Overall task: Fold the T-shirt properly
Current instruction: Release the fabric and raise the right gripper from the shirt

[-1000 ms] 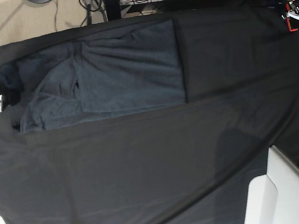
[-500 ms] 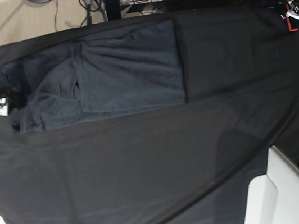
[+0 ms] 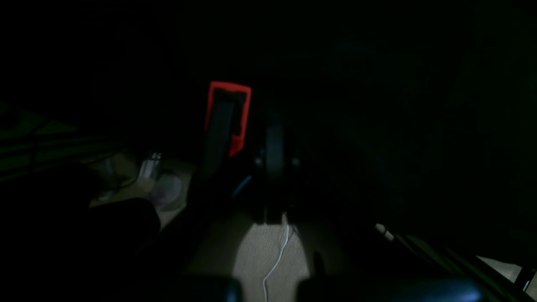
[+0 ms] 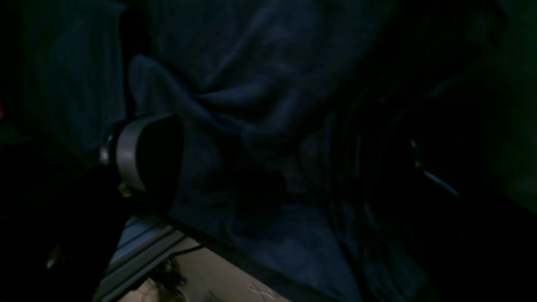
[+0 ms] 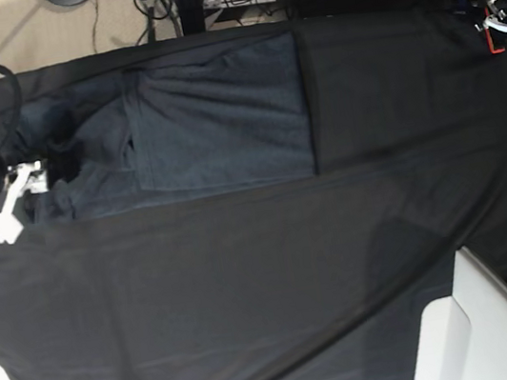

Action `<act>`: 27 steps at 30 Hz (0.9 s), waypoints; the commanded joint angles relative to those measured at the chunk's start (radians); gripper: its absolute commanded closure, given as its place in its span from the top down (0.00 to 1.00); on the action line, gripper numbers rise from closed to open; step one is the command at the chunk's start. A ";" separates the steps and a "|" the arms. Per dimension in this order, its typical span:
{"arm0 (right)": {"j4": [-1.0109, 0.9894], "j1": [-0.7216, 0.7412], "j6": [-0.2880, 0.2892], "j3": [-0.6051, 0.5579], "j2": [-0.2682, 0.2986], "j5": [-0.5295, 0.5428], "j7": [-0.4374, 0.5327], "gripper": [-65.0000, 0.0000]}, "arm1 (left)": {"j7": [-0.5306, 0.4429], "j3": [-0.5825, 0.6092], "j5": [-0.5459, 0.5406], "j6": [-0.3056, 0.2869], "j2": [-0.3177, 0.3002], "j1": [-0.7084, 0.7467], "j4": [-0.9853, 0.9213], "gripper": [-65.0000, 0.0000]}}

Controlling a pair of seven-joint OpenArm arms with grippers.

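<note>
On the far half of the black table cloth, toward the base view's left, the T-shirt is lying in a folded rectangle with a straight edge on its right side and bunched, creased fabric at its left end. The right gripper is down low at that rumpled left end, its jaws standing wide apart around loose folds, gripping nothing that can be made out. The left gripper is sitting well apart from the shirt at the cloth's far right corner, beside a red clamp, its jaws pressed together and holding nothing.
</note>
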 commanded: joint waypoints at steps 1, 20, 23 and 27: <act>0.011 -0.019 -0.007 -0.017 -0.006 -0.029 -0.046 0.97 | -0.014 -0.009 -0.007 0.000 -0.022 0.004 0.011 0.00; 0.044 -0.031 -0.007 -0.029 -0.055 -0.035 -0.063 0.74 | -0.014 -0.009 -0.007 0.000 -0.021 -0.001 0.011 0.00; 0.044 -0.031 -0.007 -0.029 -0.052 -0.035 -0.058 0.68 | -0.014 -0.009 -0.007 0.000 -0.021 -0.001 0.011 0.00; 0.041 -0.031 -0.007 -0.029 -0.052 -0.035 -0.017 0.37 | -0.014 -0.009 -0.007 0.000 -0.021 -0.001 0.011 0.00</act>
